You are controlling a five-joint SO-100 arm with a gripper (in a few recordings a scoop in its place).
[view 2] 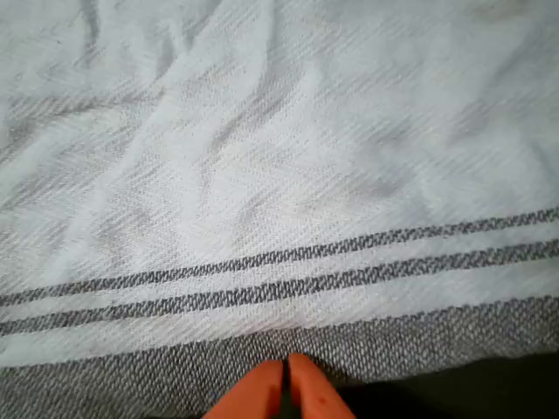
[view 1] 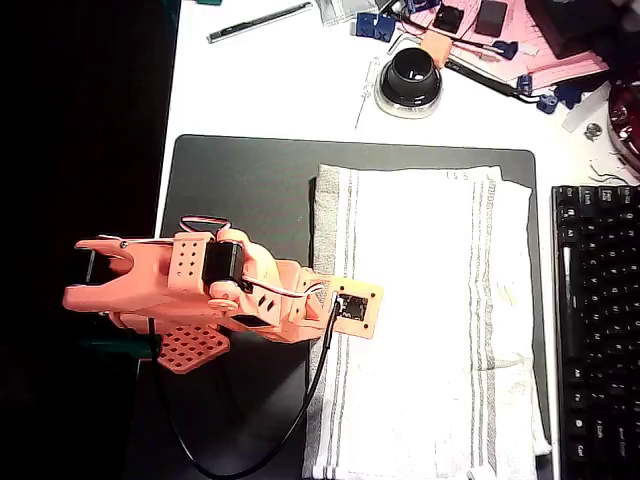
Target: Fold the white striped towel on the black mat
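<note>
Lying flat on the black mat (view 1: 240, 190), right of its centre: white striped towel (view 1: 430, 320), unfolded. Gripper (view 2: 286, 377) closed, tips at the towel's grey hem, apparently pinching nothing. Folding not begun.

In the overhead view the white striped towel (view 1: 430, 320) lies flat over the centre and right of the black mat (view 1: 240, 190), so nothing rises above the cloth. The bare strip of mat at upper left of the towel is open. The orange arm (view 1: 200, 290) spans the left-centre of the frame and reaches over the towel's left edge, blocking passage there. A black keyboard (view 1: 597, 320) walls off the right edge. Along the top, a round black-and-silver object (view 1: 410, 80), a pen (view 1: 258, 22) and scattered clutter (view 1: 500, 35) crowd the white table (view 1: 280, 90). In the wrist view the tool (view 2: 286, 384), tips together, sits at the towel's grey-banded border.
</note>
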